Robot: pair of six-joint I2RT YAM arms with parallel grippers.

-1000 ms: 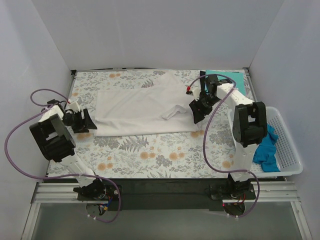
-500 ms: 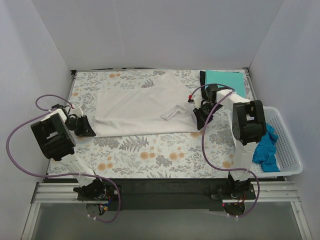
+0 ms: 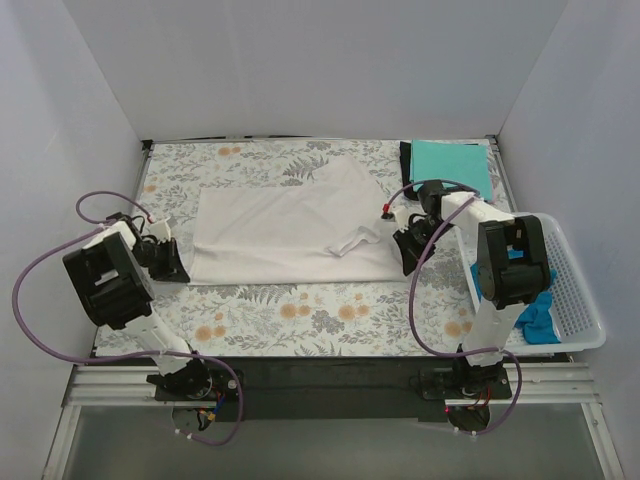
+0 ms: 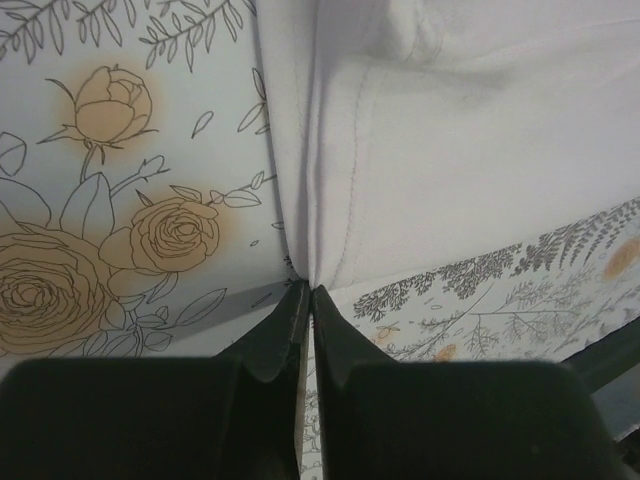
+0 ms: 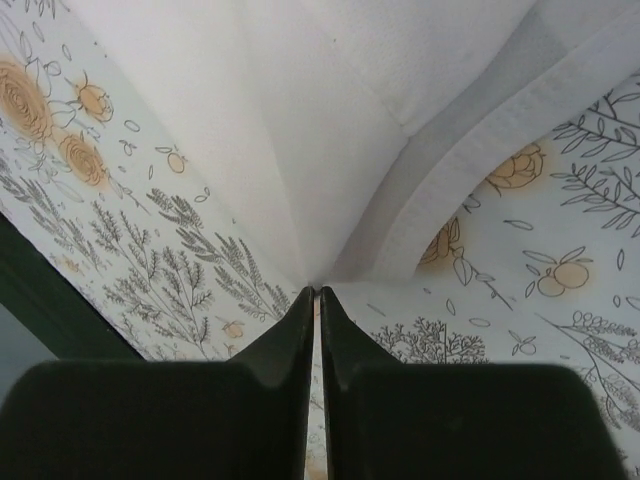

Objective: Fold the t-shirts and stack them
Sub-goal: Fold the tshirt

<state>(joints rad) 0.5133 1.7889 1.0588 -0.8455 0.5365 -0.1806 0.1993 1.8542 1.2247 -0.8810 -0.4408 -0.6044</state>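
White cloth: the pale t-shirt (image 3: pixel 285 225) lies spread flat on the floral table cloth (image 3: pixel 300 310). Its long axis runs from one gripper to the other, so it spans the gap between the two sets of fingers.

The left gripper (image 4: pixel 305 295) has its jaws pressed together on a hemmed near corner, and the cloth fans out ahead and to the right of the tips. The right gripper (image 5: pixel 317 295) is likewise clamped on the opposite near corner. The shirt body lies ahead and to its left, and a broad hemmed band runs off ahead to the right. Each arm is nearest its own end. The far edge lies beyond both pairs of tips, so a fold would probably carry the near edge that way.

How much cloth sits inside either pinch is hidden by the jaws. Beyond the right fingers lies a folded teal t-shirt (image 3: pixel 450 163). Outside that arm, a blue t-shirt (image 3: pixel 535 310) lies in the white basket (image 3: pixel 580 290), partly covered by the arm.
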